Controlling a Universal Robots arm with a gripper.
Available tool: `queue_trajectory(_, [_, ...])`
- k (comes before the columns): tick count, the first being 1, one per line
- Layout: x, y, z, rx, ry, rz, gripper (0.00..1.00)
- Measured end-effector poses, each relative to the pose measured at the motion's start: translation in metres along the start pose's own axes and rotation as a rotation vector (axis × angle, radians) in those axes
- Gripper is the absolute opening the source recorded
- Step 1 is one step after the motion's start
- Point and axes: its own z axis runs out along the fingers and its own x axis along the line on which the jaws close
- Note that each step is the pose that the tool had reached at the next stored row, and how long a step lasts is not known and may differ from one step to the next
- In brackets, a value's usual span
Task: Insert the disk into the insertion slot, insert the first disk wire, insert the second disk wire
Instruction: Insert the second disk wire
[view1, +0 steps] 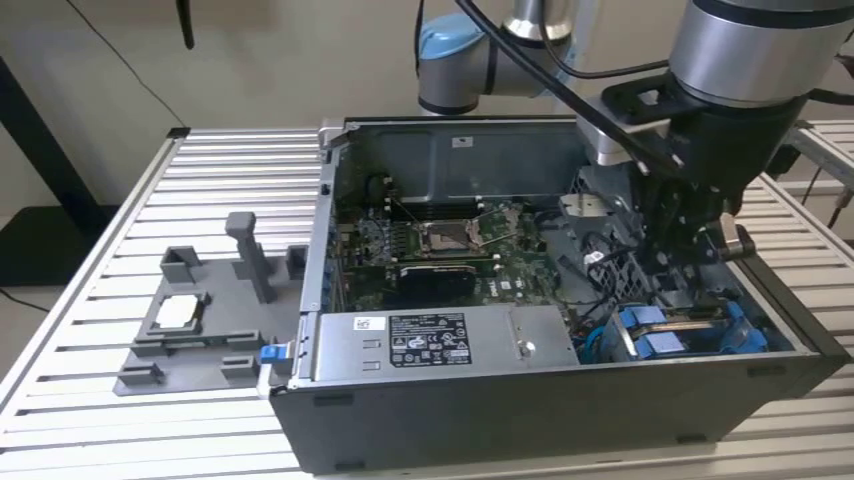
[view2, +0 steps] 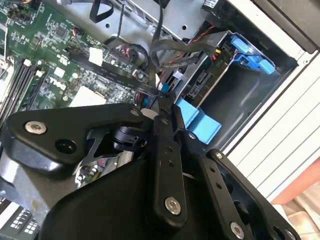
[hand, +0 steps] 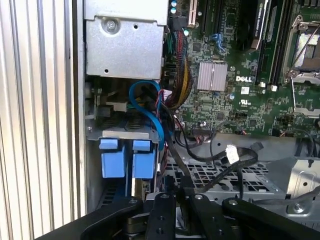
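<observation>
disk (hand: 116, 162) in insertion slot (hand: 92, 167); claw (hand: 179, 192) inside computer case (view1: 534, 420), gripping black wire (hand: 172, 155)

PC case (view1: 534, 430) sits on the table (view1: 80, 400). Fixture tray (view1: 200, 345) lies on the table just beside the case, on the exterior view's left. Inside, the power box (view1: 427, 340) runs along the near wall & the main board (view1: 441, 240) lies behind it. Disk (view1: 667, 335) sits in the insertion slot (view2: 240, 95), in the near corner on the exterior view's right, next to the power box. Wires (hand: 232, 154) lie btw the board & the disk. Gripper (view2: 162, 106) hangs inside the case, over those wires, nr the disk.
</observation>
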Motion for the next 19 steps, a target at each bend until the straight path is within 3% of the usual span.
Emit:
queue_trajectory(3, [0.0046,-0.0040,0.0005,-0.0066,-0.0004,0.000,0.16])
queue_trajectory(6, [0.0100,-0.0104,0.0017,-0.0182,-0.0009,0.001,0.16])
queue_trajectory(8, [0.0150,-0.0207,0.0043,-0.0415,-0.0020,0.003,0.16])
queue_trajectory(11, [0.0188,-0.0246,0.0064,-0.0572,-0.0028,0.004,0.16])
queue_trajectory(13, [0.0209,-0.0268,0.0093,-0.0602,-0.0032,0.004,0.16])
queue_trajectory(19, [0.0266,-0.0319,0.0213,-0.0602,-0.0035,0.012,0.16])
